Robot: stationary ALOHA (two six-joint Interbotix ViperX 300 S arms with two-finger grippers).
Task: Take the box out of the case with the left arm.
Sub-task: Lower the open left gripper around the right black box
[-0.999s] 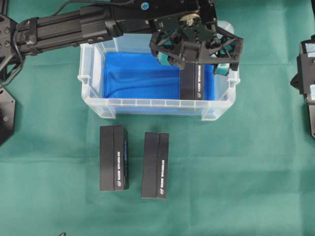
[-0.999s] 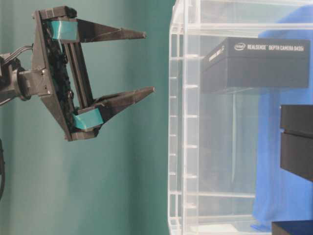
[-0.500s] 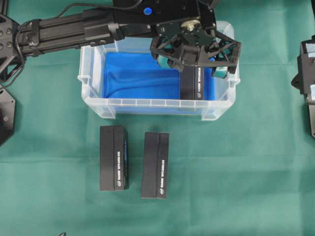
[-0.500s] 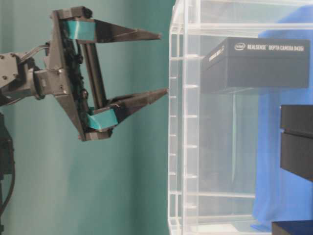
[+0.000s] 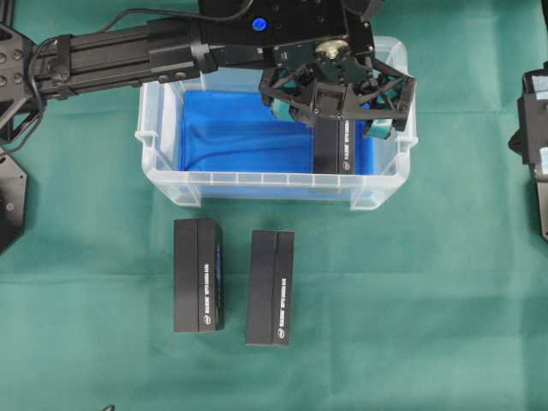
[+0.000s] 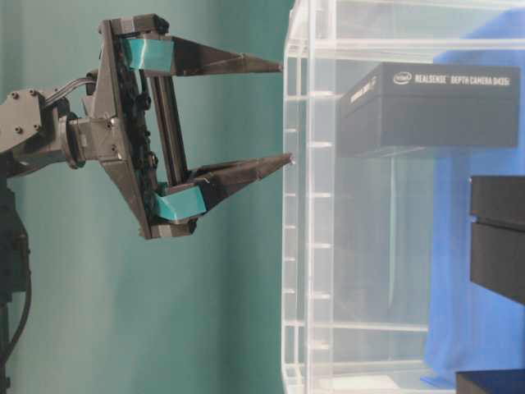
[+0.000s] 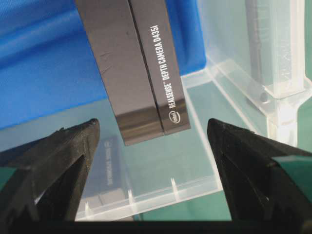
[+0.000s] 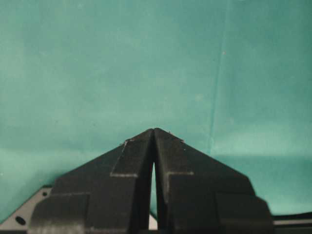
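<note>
The case point(image 5: 257, 178) is a clear plastic tub with blue cloth on its floor. One black box point(image 5: 336, 147) lies at its right end, lettered along its side point(image 7: 165, 68). My left gripper point(image 5: 330, 118) hangs open just above that box, its jaws spread wider than the box and holding nothing. In the table-level view the left gripper point(image 6: 286, 112) has its fingertips level with the case's rim point(image 6: 308, 246), and the box point(image 6: 431, 107) shows through the wall. The left wrist view shows the left gripper point(image 7: 152, 124) over the box's near end. My right gripper point(image 8: 154, 130) is shut and empty over green cloth.
Two black boxes point(image 5: 199, 274) point(image 5: 271, 287) lie side by side on the green cloth in front of the case. The right arm point(image 5: 535, 145) rests at the table's right edge. The left arm's long segment point(image 5: 111, 56) crosses above the case's back left corner.
The left gripper has come down toward the case's rim and shifted slightly, jaws still wide open. The box and the right arm have not moved.
</note>
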